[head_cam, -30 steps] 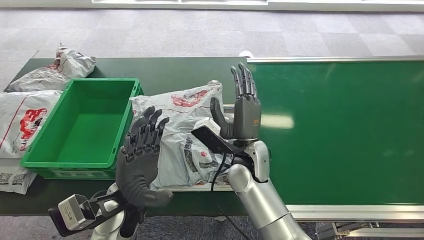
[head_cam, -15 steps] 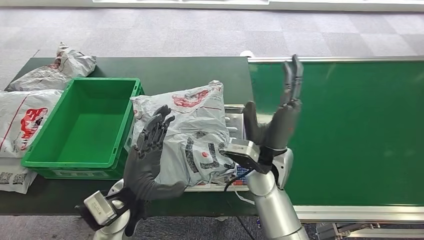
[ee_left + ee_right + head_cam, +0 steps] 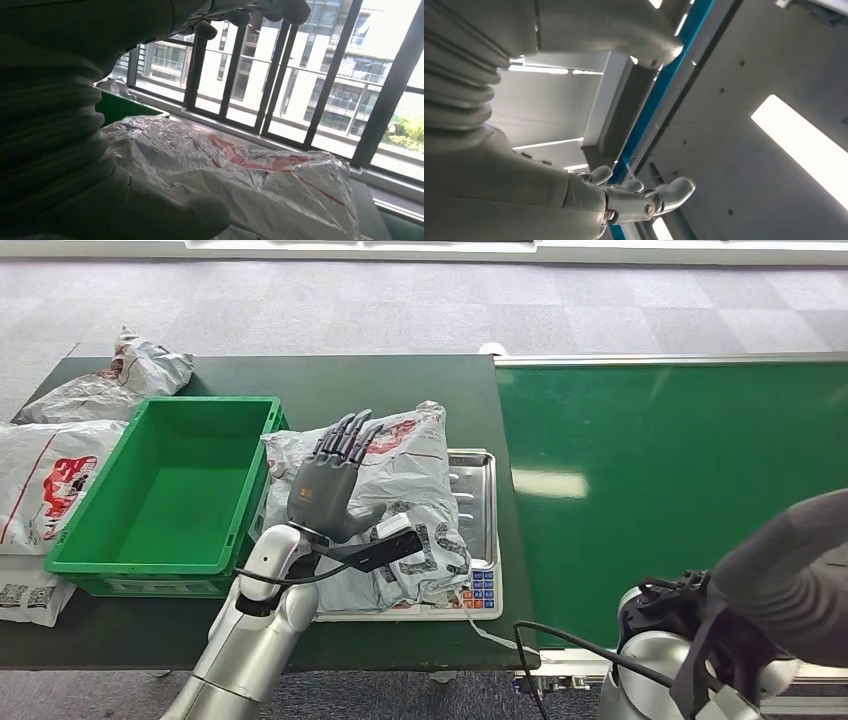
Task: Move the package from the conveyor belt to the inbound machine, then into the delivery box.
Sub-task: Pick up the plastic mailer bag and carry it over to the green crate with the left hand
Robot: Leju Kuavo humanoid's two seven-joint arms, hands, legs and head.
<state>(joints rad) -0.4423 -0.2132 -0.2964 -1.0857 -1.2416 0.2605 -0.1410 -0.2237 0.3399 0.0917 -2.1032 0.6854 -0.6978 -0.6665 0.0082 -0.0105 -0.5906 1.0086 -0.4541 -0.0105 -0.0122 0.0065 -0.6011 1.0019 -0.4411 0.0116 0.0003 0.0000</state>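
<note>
- Grey plastic, printed in red and black, is what the package (image 3: 400, 490) is wrapped in; it is seen lying on the steel tray of the inbound machine (image 3: 482, 502), a scale with a keypad at its near corner, and not on the green conveyor belt (image 3: 680, 490) to the right.
- The first leg of the task is judged done; the step in hand is the transfer into the delivery box (image 3: 160, 490), the green crate standing just beside the package on the left.
- The left hand (image 3: 330, 485) is held upright over the near left part of the package, fingers straight and apart, nothing gripped; whether the palm touches the wrapper cannot be told.
- The right hand (image 3: 634, 197) is seen in its wrist view pointed at the ceiling, fingers loosely spread and holding nothing; in the head view a blurred dark shape at the lower right is taken for that arm.
- Next, a hold on the slack wrapper is called for, probably from both sides, then a short lift over the crate's near wall.
- Other parcels (image 3: 60, 475) are cut off at the left edge.
- The scale's display and the package's label cannot be read.
</note>
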